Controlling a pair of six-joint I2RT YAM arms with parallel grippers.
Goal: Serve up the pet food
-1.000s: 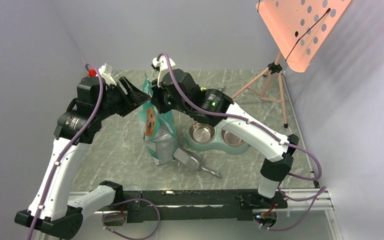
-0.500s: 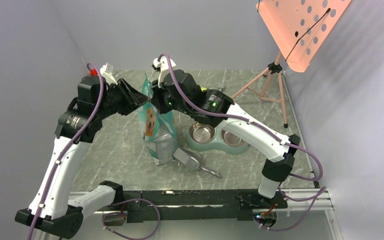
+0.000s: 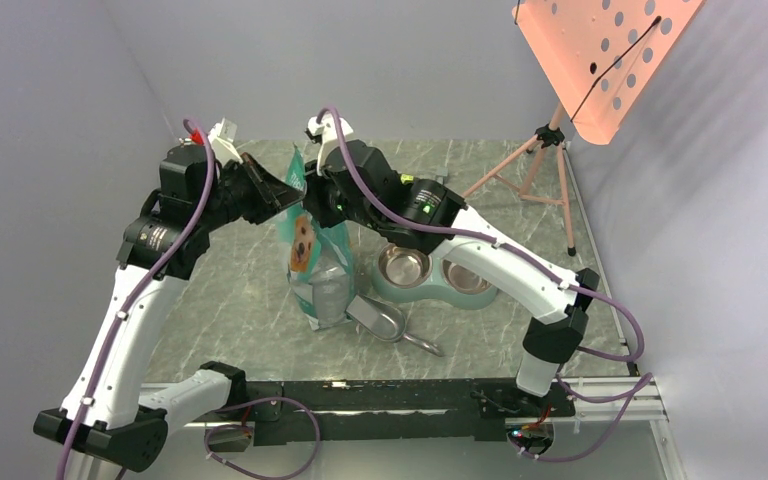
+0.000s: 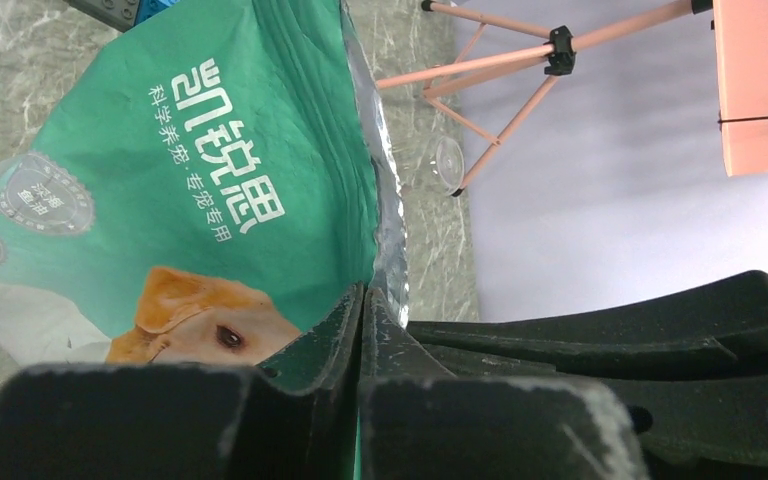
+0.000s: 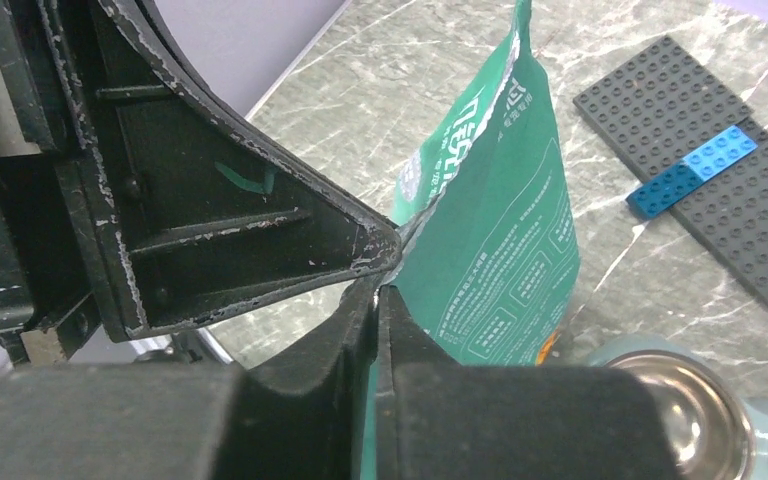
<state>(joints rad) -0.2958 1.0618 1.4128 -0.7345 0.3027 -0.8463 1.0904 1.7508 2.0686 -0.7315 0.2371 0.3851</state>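
A teal-and-white pouch [image 3: 315, 262] printed with a golden retriever stands upright in the middle of the table. The pet food is hidden inside it. My left gripper [image 3: 293, 194] comes in from the left and is shut on the pouch's top edge. In the left wrist view its jaws [image 4: 362, 300] pinch the foil-lined rim of the pouch [image 4: 190, 170]. My right gripper [image 3: 312, 204] reaches in from the right and is shut on the opposite wall of the pouch [image 5: 500, 250], with a teal strip between its jaws [image 5: 378, 290].
A grey-green dish with two steel bowls [image 3: 430, 290] sits right of the pouch. A shiny metal scoop [image 3: 385, 322] lies in front of it. A pink tripod [image 3: 545, 150] with a perforated orange panel [image 3: 605, 50] stands back right. A grey brick baseplate [image 5: 720, 150] lies behind.
My left gripper has closed on the pouch's top edge, and its arm has shifted slightly up and to the right. The right arm has barely moved.
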